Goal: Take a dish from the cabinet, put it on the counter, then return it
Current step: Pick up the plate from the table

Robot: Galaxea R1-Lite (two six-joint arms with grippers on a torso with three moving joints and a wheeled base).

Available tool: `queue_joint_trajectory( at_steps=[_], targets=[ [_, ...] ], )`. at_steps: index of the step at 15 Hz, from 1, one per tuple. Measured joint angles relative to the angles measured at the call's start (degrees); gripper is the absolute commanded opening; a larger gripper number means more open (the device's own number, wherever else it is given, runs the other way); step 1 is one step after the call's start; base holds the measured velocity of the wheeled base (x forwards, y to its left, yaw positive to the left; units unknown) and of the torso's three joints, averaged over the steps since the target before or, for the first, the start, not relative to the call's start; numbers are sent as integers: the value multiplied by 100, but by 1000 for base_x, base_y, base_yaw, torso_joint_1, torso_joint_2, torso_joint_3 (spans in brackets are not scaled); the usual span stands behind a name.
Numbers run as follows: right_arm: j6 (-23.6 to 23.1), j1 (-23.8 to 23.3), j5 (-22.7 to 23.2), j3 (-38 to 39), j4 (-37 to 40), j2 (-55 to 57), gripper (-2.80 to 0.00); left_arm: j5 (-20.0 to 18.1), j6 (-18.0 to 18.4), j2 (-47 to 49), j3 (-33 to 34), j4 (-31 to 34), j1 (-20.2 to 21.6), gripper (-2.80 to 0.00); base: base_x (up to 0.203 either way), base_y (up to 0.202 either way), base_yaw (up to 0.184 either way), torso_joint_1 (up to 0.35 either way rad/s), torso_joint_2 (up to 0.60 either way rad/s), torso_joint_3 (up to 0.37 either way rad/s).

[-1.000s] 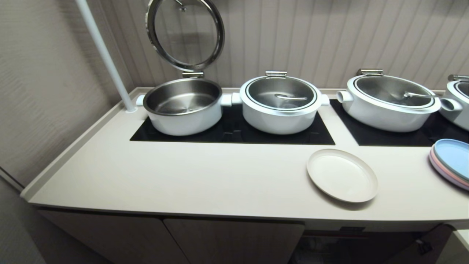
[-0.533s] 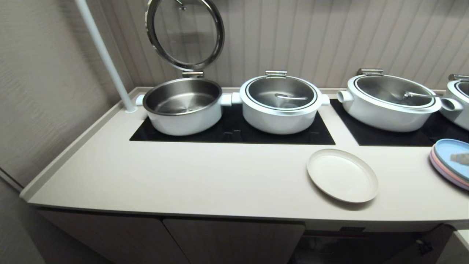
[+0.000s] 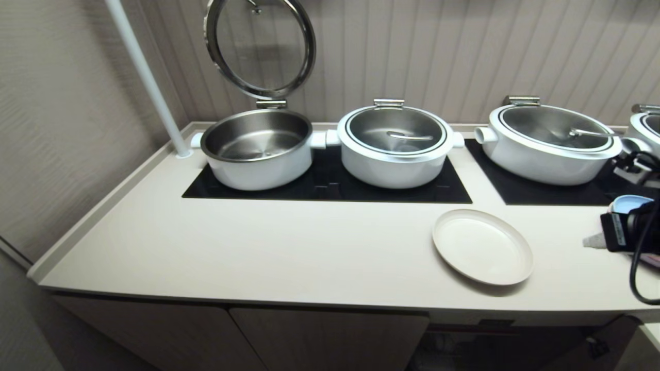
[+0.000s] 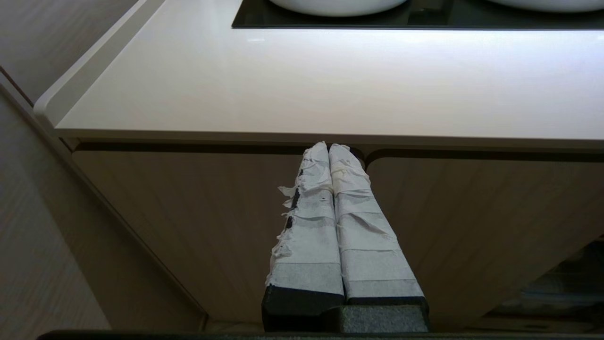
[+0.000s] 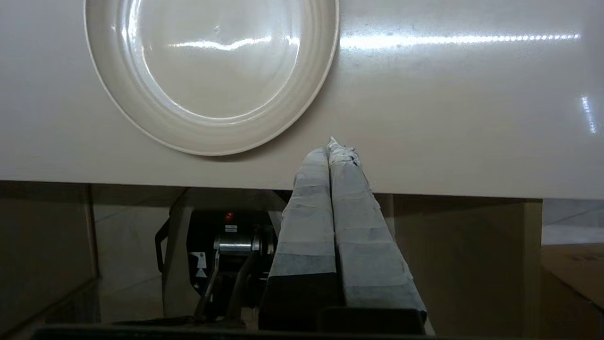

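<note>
1. The round, shallow cream-beige plate [image 3: 482, 246] lies flat on the long, smooth cream-beige countertop [image 3: 268, 247], near its front edge and just in front of the inset black glass cooktop panel [image 3: 330, 185].
2. The right gripper [image 5: 336, 150], its fingers wrapped in pale tape, has its two fingers pressed together with nothing between them. In the right wrist view its tips sit over the countertop's front edge, beside the plate and apart from it.
3. In the head view the right arm [image 3: 631, 232] shows at the right edge of the picture as a black body with a looping cable, in front of a stack of pastel blue and pink plates [image 3: 626, 203] that it mostly hides.
4. The left gripper [image 4: 329, 153], taped the same way, is also closed tight and empty. It points at the low beige cabinet's shut doors [image 4: 226, 226], just under the countertop's front lip.
5. Four white round pots with steel interiors stand on the cooktop panels: one [image 3: 258, 149] with its glass lid [image 3: 260, 46] hinged upright, and three [image 3: 394, 144] [image 3: 549, 141] with their lids down.
6. A white pole [image 3: 147, 77] rises at a slant from the countertop's back left corner.
</note>
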Motion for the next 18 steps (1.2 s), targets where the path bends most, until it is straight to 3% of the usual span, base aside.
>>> queue_joint_trajectory(
  at_steps=[5, 11, 18],
  targets=[
    [-492, -16, 16, -735, 133, 818, -280, 2, 0, 0, 0, 2, 0, -280, 0, 0, 0, 0, 0, 0],
    [-1058, -9, 155, -1697, 802, 1631, -280, 2, 0, 0, 0, 0, 0, -280, 0, 0, 0, 0, 0, 0],
    [-1345, 127, 154, -2024, 855, 2203, -280, 2, 0, 0, 0, 0, 0, -280, 0, 0, 0, 0, 0, 0]
  ],
)
